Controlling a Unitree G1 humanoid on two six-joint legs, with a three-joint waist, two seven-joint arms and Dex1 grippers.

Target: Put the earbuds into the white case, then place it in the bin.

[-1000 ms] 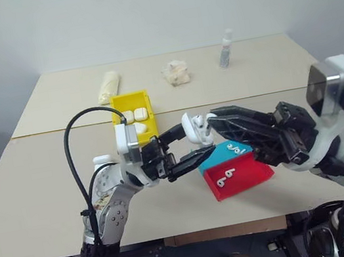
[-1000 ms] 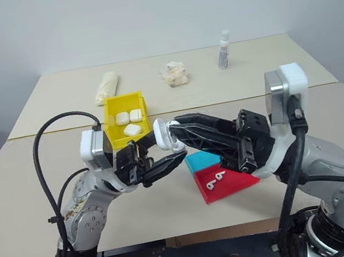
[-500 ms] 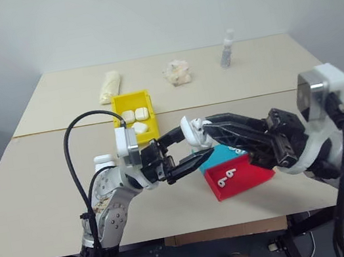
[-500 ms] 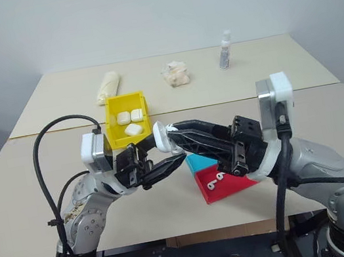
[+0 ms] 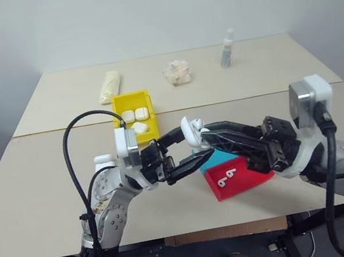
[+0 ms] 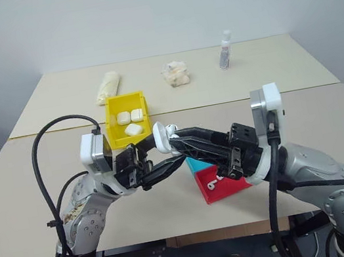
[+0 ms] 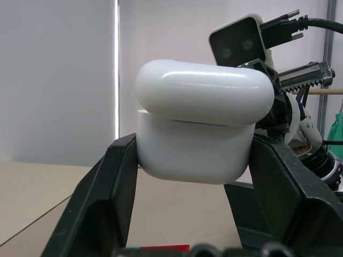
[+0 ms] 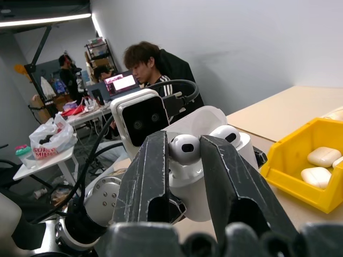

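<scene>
White case (image 7: 199,140) sits pinched between my left gripper's (image 5: 186,153) black fingers, held up in the air over the near table (image 5: 36,192), lid tipped open. My right gripper (image 8: 185,160) is at its mouth, fingers closed on one earbud (image 8: 185,148) whose head pokes up between them; a second earbud (image 8: 225,135) already shows seated in the case just beside it.

Change over the last second: right arm has swung in lower and flatter across the red tray (image 5: 244,176), fingertips kept at the case; left hand has not moved. The right fingers have eased a little. My reading: the bud is being settled into its socket, release near. Lid-close and drop come after.

Yellow bin (image 5: 134,108) lies beyond, three cases inside.

Writing: none legible on case, bin or the small bottle (image 5: 227,49) at the far edge.
</scene>
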